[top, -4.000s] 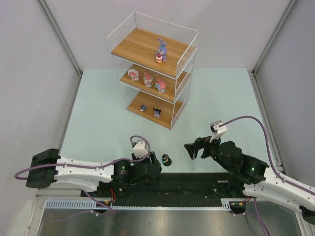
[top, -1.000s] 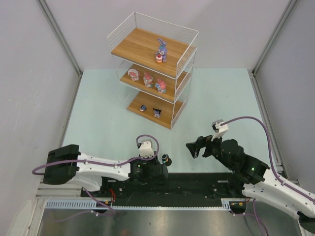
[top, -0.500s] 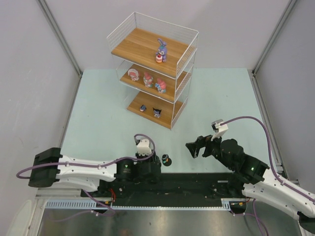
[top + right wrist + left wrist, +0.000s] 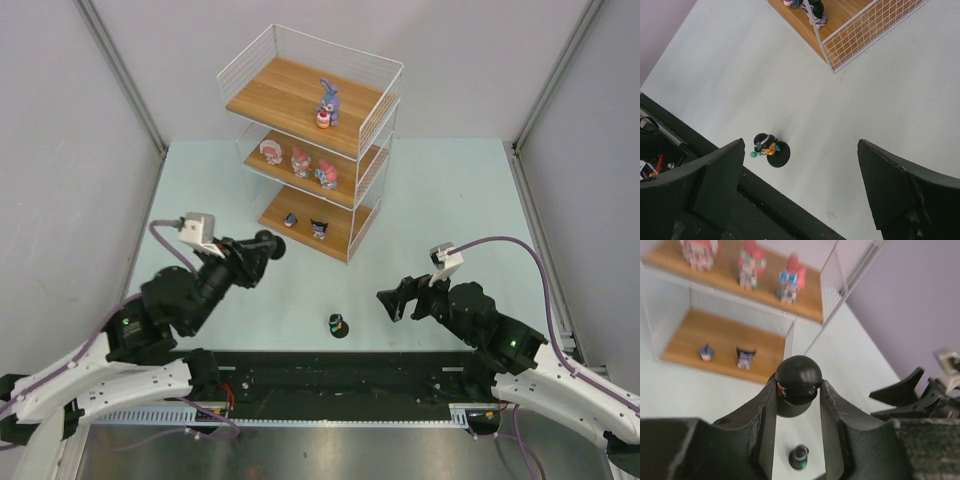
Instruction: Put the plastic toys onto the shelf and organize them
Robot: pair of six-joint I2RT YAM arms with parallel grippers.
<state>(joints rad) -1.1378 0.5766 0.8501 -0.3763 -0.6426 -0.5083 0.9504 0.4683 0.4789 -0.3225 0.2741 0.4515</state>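
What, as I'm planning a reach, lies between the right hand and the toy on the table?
Nothing: only bare table separates the right hand from the toy, as the top view shows.

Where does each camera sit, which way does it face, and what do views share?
Top external: overhead behind the robot, looking down on table, shelf, left arm, right arm.
Left wrist: on the left tool, clamped on a dark toy, facing the shelf's lower boards.
Right wrist: above the open right tool, facing down at the table.
Shared: all three see the lone figurine on the table.
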